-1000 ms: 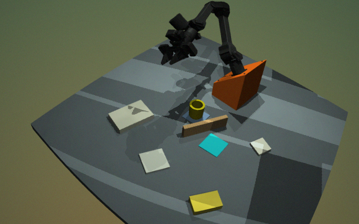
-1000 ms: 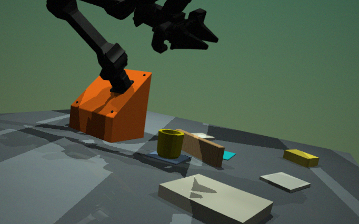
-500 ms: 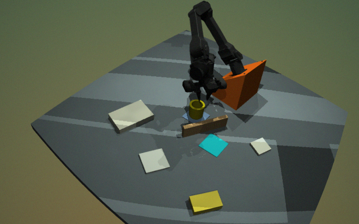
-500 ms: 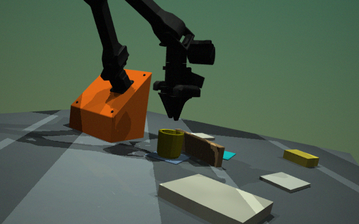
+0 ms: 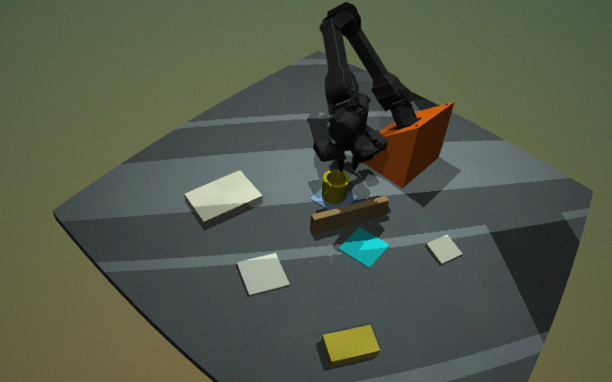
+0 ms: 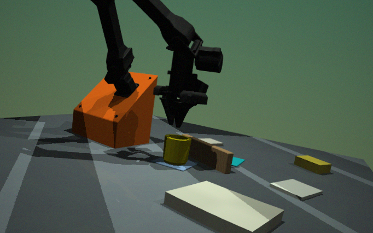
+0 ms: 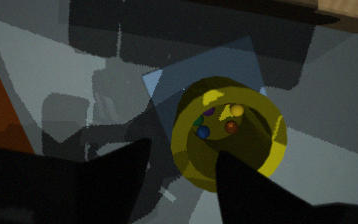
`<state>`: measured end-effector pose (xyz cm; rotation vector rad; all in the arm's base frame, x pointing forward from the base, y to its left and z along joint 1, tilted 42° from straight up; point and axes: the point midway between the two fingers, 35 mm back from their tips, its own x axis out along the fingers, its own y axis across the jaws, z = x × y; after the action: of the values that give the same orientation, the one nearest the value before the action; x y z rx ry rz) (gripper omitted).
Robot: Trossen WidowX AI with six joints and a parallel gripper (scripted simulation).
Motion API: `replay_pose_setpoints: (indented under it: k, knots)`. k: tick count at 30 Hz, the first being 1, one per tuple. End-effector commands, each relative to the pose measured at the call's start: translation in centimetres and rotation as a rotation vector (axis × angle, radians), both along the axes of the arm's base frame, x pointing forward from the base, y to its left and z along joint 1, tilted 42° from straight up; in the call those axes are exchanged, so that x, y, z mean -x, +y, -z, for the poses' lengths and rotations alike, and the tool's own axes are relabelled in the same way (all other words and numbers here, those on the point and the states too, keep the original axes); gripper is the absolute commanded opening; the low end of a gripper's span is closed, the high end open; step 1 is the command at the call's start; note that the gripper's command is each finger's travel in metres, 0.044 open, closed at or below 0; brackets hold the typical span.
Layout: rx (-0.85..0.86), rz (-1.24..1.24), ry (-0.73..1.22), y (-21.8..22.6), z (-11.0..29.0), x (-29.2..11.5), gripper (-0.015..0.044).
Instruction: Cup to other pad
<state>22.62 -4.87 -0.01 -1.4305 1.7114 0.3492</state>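
A yellow cup stands upright on a pale blue pad. Several coloured marbles lie at its bottom. My gripper hangs a little above the cup's rim, pointing down, its fingers partly apart and holding nothing. In the wrist view one finger is over the cup's near rim and the other is outside it. The cyan pad lies on the far side of a wooden bar that stands next to the cup.
The arm's orange base stands close behind the cup. Cream slabs lie around the pads. A yellow block lies near the table's front edge.
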Motion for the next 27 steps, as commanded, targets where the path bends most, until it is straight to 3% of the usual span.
replay_pose_setpoints:
  k: [1,27]
  knots:
    - [0.007,-0.002,0.012,-0.5,0.6,0.2,0.0167]
    - [0.008,-0.002,0.012,-3.4,3.7,0.1,0.0167]
